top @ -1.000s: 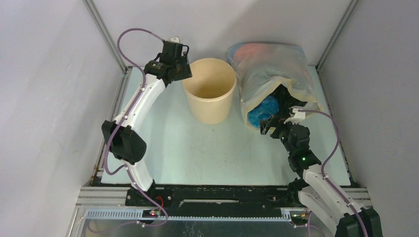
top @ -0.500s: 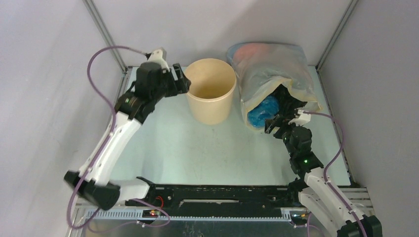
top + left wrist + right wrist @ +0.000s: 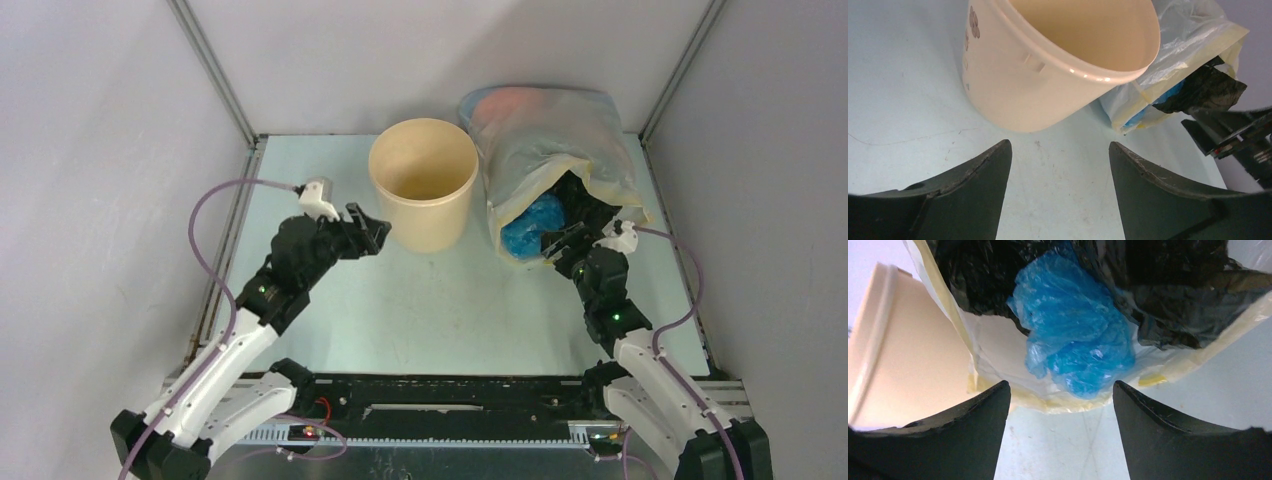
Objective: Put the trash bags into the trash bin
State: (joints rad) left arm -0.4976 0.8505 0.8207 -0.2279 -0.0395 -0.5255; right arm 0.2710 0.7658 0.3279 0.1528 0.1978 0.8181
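We see the round tan smooth-walled bucket (image 3: pixel 423 190) standing upright at the far middle of the pale green table (image 3: pixel 430 300), its open top facing up. Just to its right lies the large cloudy clear-and-beige plastic sack (image 3: pixel 545 140), its mouth turned toward the near side; we cannot tell whether sack and bucket touch. The crumpled translucent light-blue plastic film bag (image 3: pixel 1078 335) sits in that mouth, resting on the sack's lower lip, outside the bucket. Crinkled black plastic film (image 3: pixel 1173 300) is bunched behind it and to its right.

Our left gripper (image 3: pixel 1059 145) hangs near and left of the bucket, pointed at its near wall and apart from it, fingers spread wide with nothing between them. Our right gripper (image 3: pixel 1060 383) is just on the near side of the sack's mouth, aimed at the blue bag, its fingers likewise spread and gripping nothing.
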